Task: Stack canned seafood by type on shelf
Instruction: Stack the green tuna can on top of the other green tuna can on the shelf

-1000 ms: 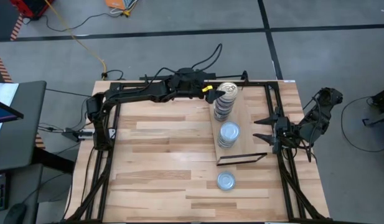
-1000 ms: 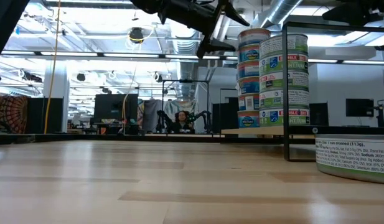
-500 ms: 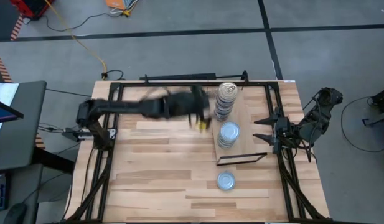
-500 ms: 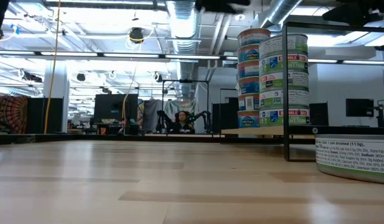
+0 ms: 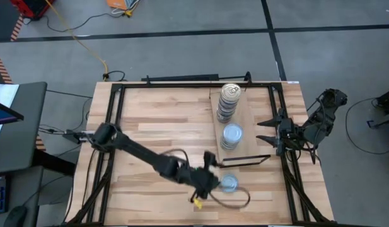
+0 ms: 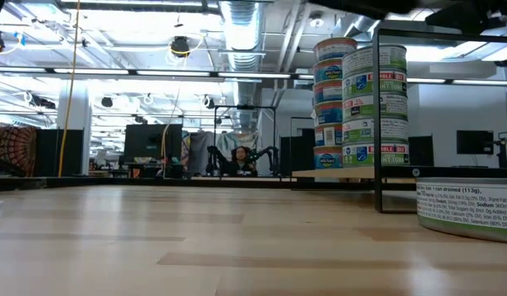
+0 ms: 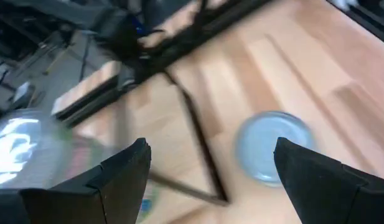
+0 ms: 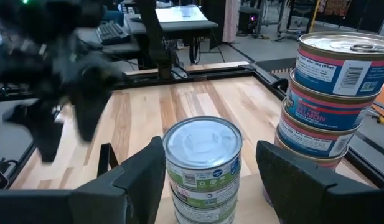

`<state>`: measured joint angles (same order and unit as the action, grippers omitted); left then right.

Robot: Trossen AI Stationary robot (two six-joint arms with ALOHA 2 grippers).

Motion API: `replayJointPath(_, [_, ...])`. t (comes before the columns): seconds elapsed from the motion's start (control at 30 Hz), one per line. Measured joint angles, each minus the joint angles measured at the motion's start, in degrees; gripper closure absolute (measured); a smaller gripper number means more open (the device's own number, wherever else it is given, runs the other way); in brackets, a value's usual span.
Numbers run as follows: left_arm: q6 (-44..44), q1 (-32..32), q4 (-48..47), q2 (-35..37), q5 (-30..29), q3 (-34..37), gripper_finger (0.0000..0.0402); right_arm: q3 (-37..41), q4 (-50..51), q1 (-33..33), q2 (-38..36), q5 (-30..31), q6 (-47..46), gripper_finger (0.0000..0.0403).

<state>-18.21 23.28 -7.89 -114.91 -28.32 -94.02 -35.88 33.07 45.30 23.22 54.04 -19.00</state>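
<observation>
While the left gripper (image 5: 213, 183) hangs with fingers wide and empty beside the last loose silvery-topped flat round tin (image 5: 229, 183) on the tabletop, just off the light-wood shelf board (image 5: 251, 120), the pick-up step is in hand. Next it must straddle and close on this tin (two stacks already stand there). The right gripper (image 5: 262, 131) waits, partly open, at the board's edge.

"SALMON" on a stacked tin (image 8: 321, 115); "drained (113g)" on the lone tin (image 6: 467, 207).
</observation>
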Motion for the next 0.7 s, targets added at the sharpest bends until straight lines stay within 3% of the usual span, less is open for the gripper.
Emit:
replayJointPath(0.17, [0.20, 2.44, 4.69, -4.85, 1.14, 0.00, 0.0075, 0.00, -0.30, 0.00, 0.00, 0.01, -0.02, 0.0126])
replayJointPath(0.43, [3.75, 1.07, 11.36, -9.99, 0.97, 0.00, 0.0075, 0.00, -0.18, 0.00, 0.02, 0.04, 0.00, 0.0126])
replayJointPath(0.7, [-13.59, 1.76, 16.56, -14.44, -2.66, 0.02, 0.0089, 0.00, 0.41, 0.00, 0.02, 0.06, 0.02, 0.0126])
